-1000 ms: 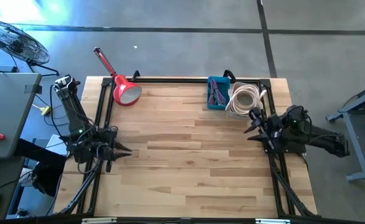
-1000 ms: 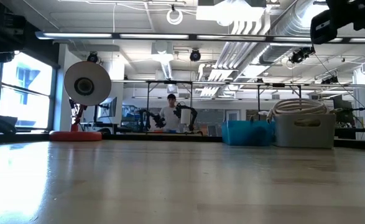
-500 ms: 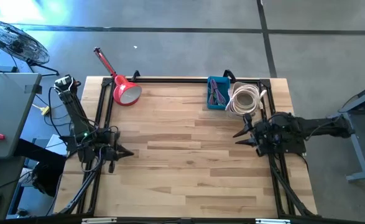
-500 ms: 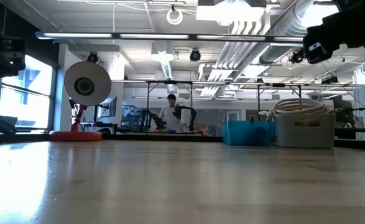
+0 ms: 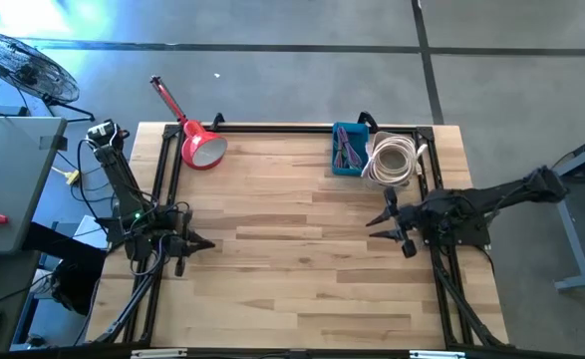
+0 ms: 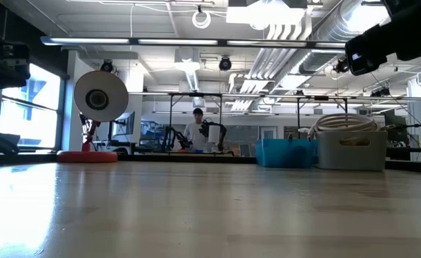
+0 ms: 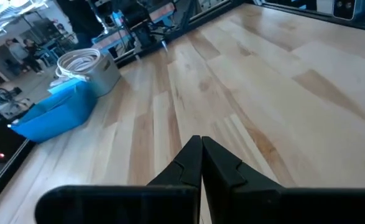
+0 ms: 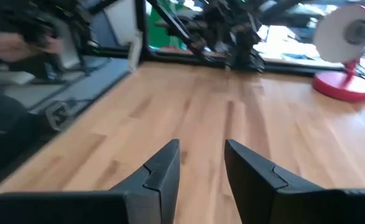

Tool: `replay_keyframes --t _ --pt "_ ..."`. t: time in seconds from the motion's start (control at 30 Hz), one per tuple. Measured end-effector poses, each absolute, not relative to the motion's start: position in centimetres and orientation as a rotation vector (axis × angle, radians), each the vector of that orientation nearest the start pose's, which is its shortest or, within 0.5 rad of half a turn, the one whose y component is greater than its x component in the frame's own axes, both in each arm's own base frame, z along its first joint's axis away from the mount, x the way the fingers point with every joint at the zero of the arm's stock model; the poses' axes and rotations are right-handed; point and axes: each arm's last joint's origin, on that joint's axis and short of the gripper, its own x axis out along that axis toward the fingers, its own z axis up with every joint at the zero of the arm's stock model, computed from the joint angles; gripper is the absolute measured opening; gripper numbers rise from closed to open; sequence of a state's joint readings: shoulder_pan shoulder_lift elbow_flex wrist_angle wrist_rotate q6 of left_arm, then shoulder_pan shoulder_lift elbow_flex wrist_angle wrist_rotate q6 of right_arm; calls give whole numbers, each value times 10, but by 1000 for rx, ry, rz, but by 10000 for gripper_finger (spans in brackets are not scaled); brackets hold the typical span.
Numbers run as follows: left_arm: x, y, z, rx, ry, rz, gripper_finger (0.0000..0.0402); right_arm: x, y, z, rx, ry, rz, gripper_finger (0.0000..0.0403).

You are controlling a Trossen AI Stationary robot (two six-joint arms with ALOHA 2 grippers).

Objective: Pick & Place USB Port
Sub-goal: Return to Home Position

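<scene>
With the white cable (image 5: 392, 158) coiled in the gray bin (image 6: 350, 154) and the purple cable (image 5: 349, 150) in the blue bin (image 6: 285, 153) beside it, my right end effector (image 8: 202, 149) hangs released and empty nearby, my left end effector (image 7: 201, 140) clenched on nothing across the surface (image 5: 302, 259).

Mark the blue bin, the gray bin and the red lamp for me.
blue bin (image 6: 285, 153), low view, on its front wall.
gray bin (image 6: 351, 152), low view, on its front wall.
red lamp (image 5: 204, 151), high view, on its shade.
</scene>
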State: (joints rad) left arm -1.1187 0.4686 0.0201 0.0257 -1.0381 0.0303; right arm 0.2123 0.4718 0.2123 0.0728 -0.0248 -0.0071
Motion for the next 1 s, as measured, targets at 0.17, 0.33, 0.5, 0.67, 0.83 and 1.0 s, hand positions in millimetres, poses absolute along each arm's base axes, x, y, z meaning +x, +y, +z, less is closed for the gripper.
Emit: replay_keyframes --t 0.17,0.33,0.5,0.67,0.83,1.0 --pt "69 -85 136 395 199 -79 1 130 31 183 -25 153 240 119" --pt "69 -84 137 397 195 -53 1 125 30 156 -15 123 260 119" --pt "69 -83 136 410 195 -29 0 125 27 157 -14 117 207 119" --pt "69 -83 134 430 202 -9 0 124 18 160 -35 86 140 119" --pt "70 -84 132 431 211 -3 0 121 7 161 -24 83 143 119" --pt "70 -84 131 426 213 0 0 118 -2 161 -17 79 121 119"
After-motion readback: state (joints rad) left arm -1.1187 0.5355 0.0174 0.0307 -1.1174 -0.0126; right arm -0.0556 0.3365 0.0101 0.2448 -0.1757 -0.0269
